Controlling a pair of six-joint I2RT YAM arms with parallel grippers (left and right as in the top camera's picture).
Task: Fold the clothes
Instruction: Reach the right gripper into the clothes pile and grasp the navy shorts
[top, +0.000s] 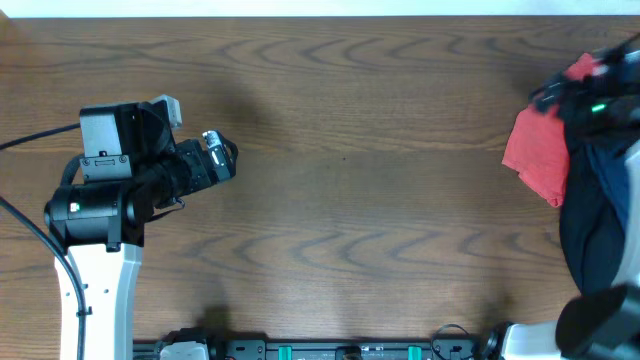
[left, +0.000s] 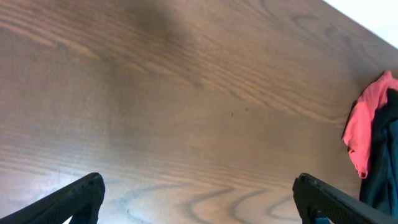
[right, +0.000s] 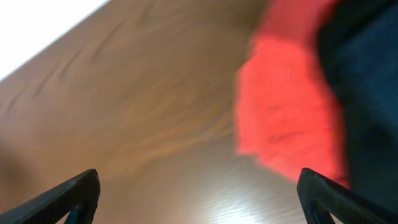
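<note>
Left gripper (left: 198, 190): jaws spread wide, holding nothing, high over the brown wooden table (top: 350, 210) on its left side. Right gripper (right: 199, 186): also wide open and empty, above a heap of cloth at the table's right edge; its view is blurred. In that heap, the navy shorts (top: 592, 215) lie bunched, touching a coral-red shirt (top: 535, 155).

Dark wood-grain table (top: 350, 180), pale edge beyond
</note>
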